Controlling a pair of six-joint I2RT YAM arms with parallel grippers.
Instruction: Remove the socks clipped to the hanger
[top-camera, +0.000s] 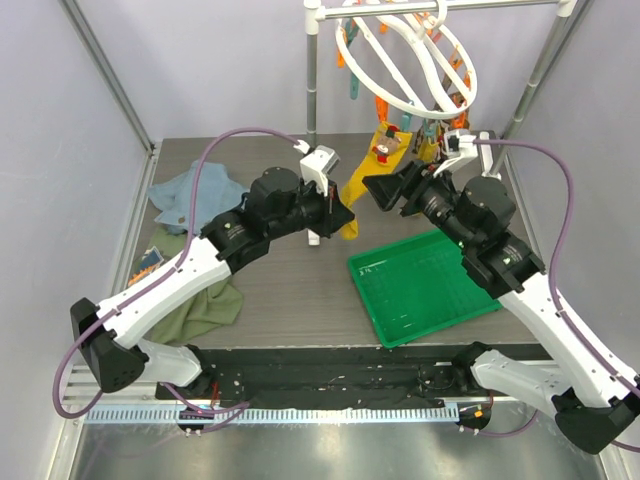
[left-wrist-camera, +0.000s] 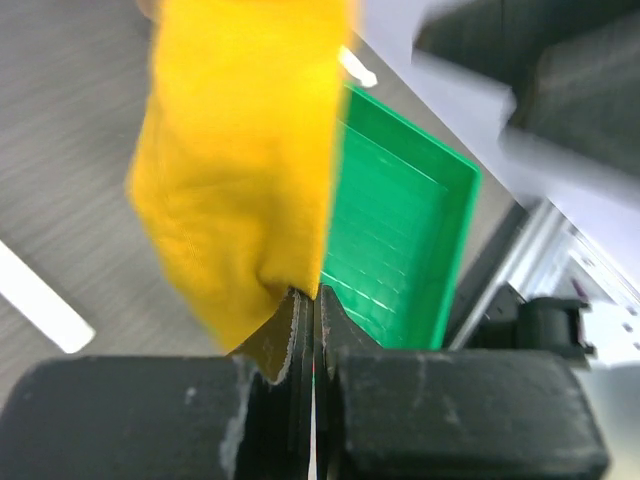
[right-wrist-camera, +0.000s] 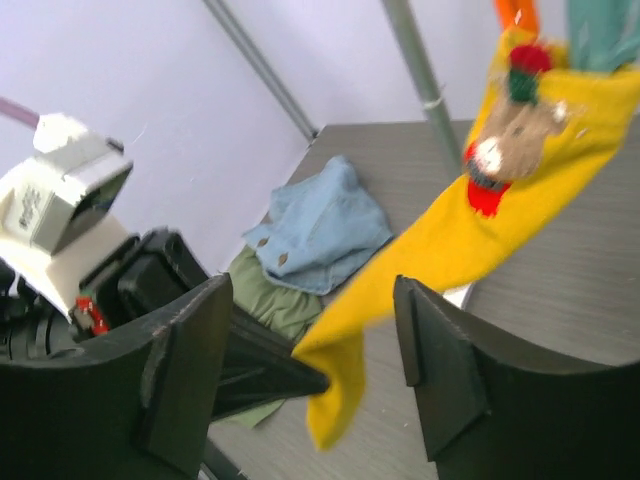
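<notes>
A mustard-yellow sock (right-wrist-camera: 470, 235) hangs from the white ring hanger (top-camera: 398, 104), which dangles from the grey metal rail (top-camera: 312, 80) at the far side of the counter (top-camera: 290, 280). The sock's upper end is up at the ring's clips, and a small bear figure with red trim (right-wrist-camera: 505, 140) shows near that end. From there the sock slants down and to the left, its lower end above the counter.

The left gripper (left-wrist-camera: 315, 305) is clenched on that lower end. Its two fingers are pressed together with a fold of the yellow fabric pinched between the tips, and the rest of the sock rises away from them.

The right gripper (right-wrist-camera: 312, 300) is released, its fingers spread wide. It sits just to the right of the sock, facing the left gripper. From its own camera the sock's lower end shows in the gap between the fingers, and neither finger touches it.

Other socks on the ring are partly hidden behind the right gripper.

A green tray (top-camera: 425, 285) lies on the counter below and to the right of the sock, under the right arm. A blue cloth (top-camera: 195, 195) and an olive-green cloth (top-camera: 205, 310) lie well apart from the sock on the counter's left side.
</notes>
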